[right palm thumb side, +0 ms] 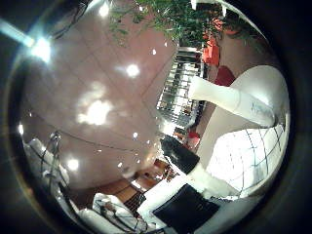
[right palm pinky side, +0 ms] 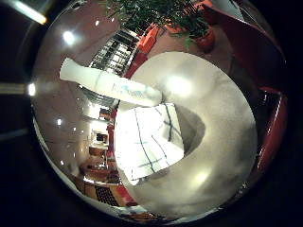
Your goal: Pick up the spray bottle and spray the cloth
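A white spray bottle [right palm pinky side: 106,83] has its base on the round pale table [right palm pinky side: 222,132], right beside a white cloth [right palm pinky side: 147,140] with thin dark check lines. The cloth lies folded and raised near the table's edge. The right thumb side palm view shows the bottle [right palm thumb side: 230,100] and the cloth [right palm thumb side: 246,148] too. White and black parts of my hand [right palm thumb side: 185,185] show at that view's edge, away from the bottle. The hand is above the table, at some distance from both things.
A green potted plant [right palm pinky side: 163,15] stands past the table's far side. Red seats [right palm pinky side: 276,118] stand round the table. A ceiling with bright lights [right palm thumb side: 96,112] fills much of the thumb side view.
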Available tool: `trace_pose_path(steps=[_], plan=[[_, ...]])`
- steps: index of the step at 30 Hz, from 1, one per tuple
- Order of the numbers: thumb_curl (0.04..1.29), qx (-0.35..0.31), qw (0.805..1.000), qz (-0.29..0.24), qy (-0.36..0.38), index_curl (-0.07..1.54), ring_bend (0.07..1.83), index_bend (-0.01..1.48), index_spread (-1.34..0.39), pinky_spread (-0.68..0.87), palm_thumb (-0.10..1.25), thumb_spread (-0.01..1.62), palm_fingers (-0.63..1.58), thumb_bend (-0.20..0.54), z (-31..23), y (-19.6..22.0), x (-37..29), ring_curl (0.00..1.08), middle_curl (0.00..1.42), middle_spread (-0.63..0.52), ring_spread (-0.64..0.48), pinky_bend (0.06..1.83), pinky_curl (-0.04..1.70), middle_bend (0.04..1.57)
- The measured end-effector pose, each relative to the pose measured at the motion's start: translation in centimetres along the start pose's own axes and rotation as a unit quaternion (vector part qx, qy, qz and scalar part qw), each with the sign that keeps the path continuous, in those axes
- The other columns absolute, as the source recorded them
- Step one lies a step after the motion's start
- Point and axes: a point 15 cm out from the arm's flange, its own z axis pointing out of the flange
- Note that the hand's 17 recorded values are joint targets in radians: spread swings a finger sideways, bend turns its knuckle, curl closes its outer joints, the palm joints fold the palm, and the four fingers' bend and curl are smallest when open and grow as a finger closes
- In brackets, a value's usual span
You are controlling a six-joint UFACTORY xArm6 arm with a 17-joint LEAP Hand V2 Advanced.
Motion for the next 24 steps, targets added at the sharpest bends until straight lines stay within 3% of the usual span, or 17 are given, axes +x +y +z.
trace_pose_path(steps=[24], plan=[[0.35, -0.035, 0.999, -0.021, -0.001, 0.29, 0.56, 0.16, -0.13, 0.43, 0.64, 1.08, 0.21, -0.019, 8.6, -1.9, -0.5, 0.26, 0.39, 0.11, 0.19, 0.43, 0.27, 0.34]])
